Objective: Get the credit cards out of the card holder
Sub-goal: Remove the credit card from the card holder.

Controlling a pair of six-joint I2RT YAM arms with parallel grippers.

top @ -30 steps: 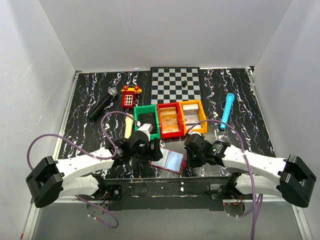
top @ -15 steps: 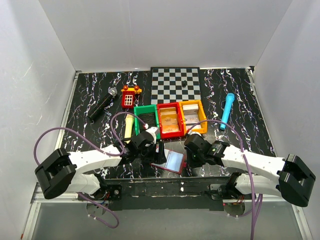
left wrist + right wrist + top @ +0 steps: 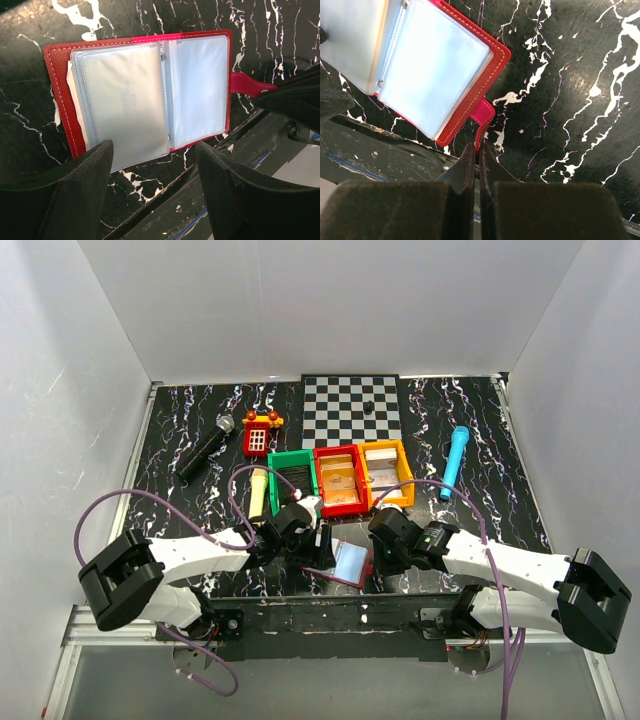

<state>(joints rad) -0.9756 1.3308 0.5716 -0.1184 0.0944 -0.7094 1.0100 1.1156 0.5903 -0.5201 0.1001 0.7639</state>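
The dark-red card holder (image 3: 340, 562) lies open near the table's front edge, pale bluish sleeves (image 3: 125, 100) facing up. I cannot tell whether the sleeves hold cards. My left gripper (image 3: 312, 540) is open and empty, with its jaws over the holder's near left edge (image 3: 154, 150). My right gripper (image 3: 378, 550) is shut on the holder's short red tab (image 3: 485, 112), and its fingertips meet at the tab's end (image 3: 478, 146). A dark card lies in the green bin (image 3: 293, 483), a tan-orange card in the red bin (image 3: 339, 480) and a pale card in the yellow bin (image 3: 385, 472).
A black microphone (image 3: 205, 448), a red toy phone (image 3: 260, 432), a chessboard (image 3: 352, 408), a blue cylinder (image 3: 455, 462) and a cream cylinder (image 3: 258, 490) lie farther back. The table's front edge and a black rail (image 3: 210, 200) run just below the holder.
My left arm has swung right and its gripper now sits at the holder's left side. The right arm and the card holder have stayed put.
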